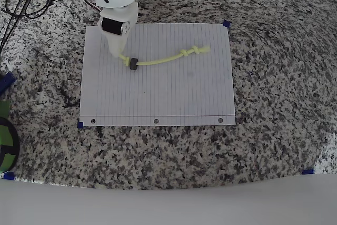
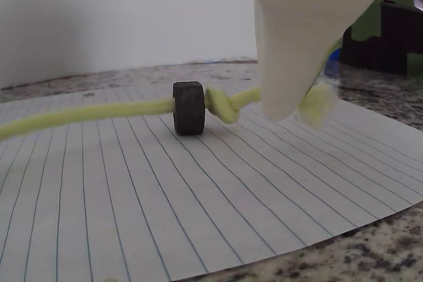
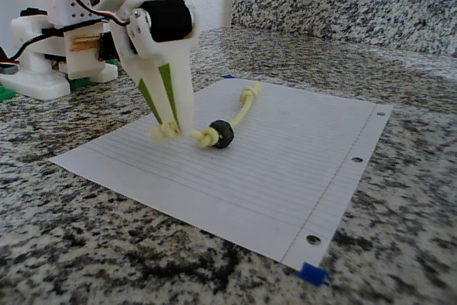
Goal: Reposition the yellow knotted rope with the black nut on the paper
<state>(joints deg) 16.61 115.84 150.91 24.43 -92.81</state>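
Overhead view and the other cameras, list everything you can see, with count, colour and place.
paper: one, white lined, flat on the countertop, three punched holes along one long edge.
yellow knotted rope: one, pale yellow-green, lying across the paper.
black nut: one, threaded on the rope beside the knot by the arm.
blue tape pieces: several, at paper corners and on the counter.
black cables: looped, top left of the overhead view.
granite countertop: one, speckled grey.
end effector: one, white, fingertips closed on the rope's end.
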